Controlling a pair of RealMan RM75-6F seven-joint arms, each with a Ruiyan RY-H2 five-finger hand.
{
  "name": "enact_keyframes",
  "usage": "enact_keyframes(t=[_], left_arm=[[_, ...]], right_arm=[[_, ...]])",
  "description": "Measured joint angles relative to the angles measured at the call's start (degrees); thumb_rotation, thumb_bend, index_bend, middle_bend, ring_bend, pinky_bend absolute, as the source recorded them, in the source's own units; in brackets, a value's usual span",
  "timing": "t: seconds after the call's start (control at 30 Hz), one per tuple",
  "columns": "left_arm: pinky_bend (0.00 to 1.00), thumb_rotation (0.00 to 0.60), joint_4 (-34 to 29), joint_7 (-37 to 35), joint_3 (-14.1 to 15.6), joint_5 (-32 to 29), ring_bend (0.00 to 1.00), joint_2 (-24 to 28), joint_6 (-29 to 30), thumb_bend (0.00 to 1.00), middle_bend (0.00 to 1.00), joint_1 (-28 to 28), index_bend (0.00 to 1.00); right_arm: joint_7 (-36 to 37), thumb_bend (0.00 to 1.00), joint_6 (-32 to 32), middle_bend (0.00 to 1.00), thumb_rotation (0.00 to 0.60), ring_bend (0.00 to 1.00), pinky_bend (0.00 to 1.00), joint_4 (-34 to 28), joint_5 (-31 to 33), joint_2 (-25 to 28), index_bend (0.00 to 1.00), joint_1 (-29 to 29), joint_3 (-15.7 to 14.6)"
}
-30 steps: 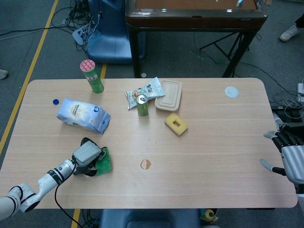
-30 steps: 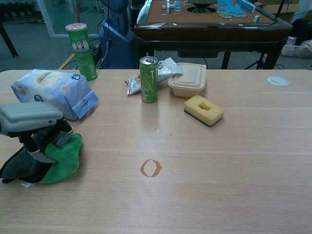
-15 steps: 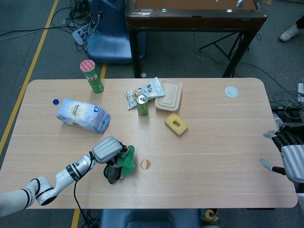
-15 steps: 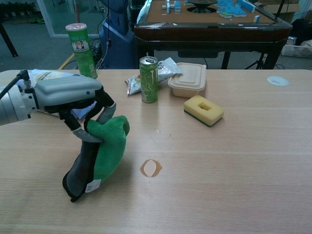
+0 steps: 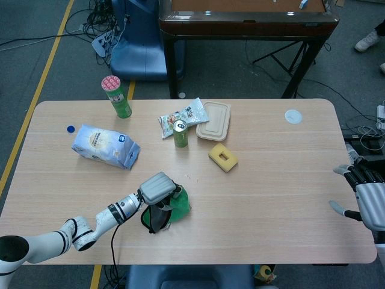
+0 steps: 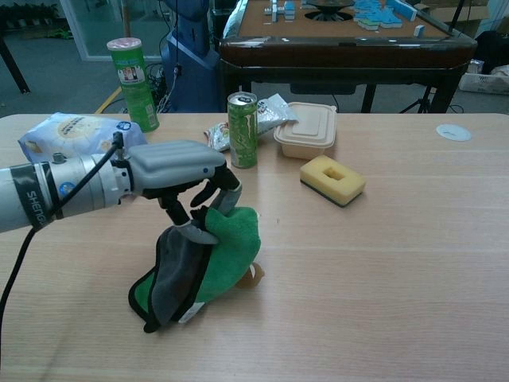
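Observation:
My left hand (image 5: 158,188) (image 6: 179,173) grips a green and grey cloth (image 5: 170,209) (image 6: 200,261) near the middle front of the wooden table (image 5: 271,180). The cloth hangs from the fingers and its lower end drags on the tabletop, covering most of a small brown stain (image 6: 254,274). My right hand (image 5: 366,195) rests at the table's right edge with its fingers apart and nothing in it; the chest view does not show it.
A green can (image 5: 180,133) (image 6: 243,130), a snack packet (image 5: 183,114), a lidded beige box (image 5: 213,121) and a yellow sponge (image 5: 223,157) sit at centre back. A blue-white bag (image 5: 105,146) and a green tube (image 5: 117,96) stand at back left. A white disc (image 5: 293,116) lies far right.
My left hand has lifted the cloth from the front left of the table and carried it rightward, until it now hangs over the brown stain. The right hand has not moved.

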Motion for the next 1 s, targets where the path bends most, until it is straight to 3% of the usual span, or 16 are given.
enact_keyframes(t=[0.4,0.7,1.0], left_arm=[[0.89,0.6,7.1,5.1,-3.3,-6.3,0.64,-8.2,-3.8,0.18,0.62,-2.2,0.56],[0.89,0.6,8.6,5.9,-0.4,-5.2,0.64,-10.8,-4.8,0.18,0.62,-2.8,0.56],[0.89,0.6,4.4,3.8,2.0,-2.8,0.64,-10.8,-4.1,0.18,0.62,-3.6,0.57]], right_arm=[[-0.1,0.22,0.5,0.27,0.6,0.19,0.25,-0.4,0.0,0.3,0.28,-0.5,-0.1],[0.4,0.22,0.7,0.27,0.6,0.19,0.25,0.1,-0.1,0.2,0.28,-0.8,-0.3],[0.6,0.23,0.8,0.27,0.6,0.19,0.25,0.4,0.0,0.0,0.28,-0.9,-0.3]])
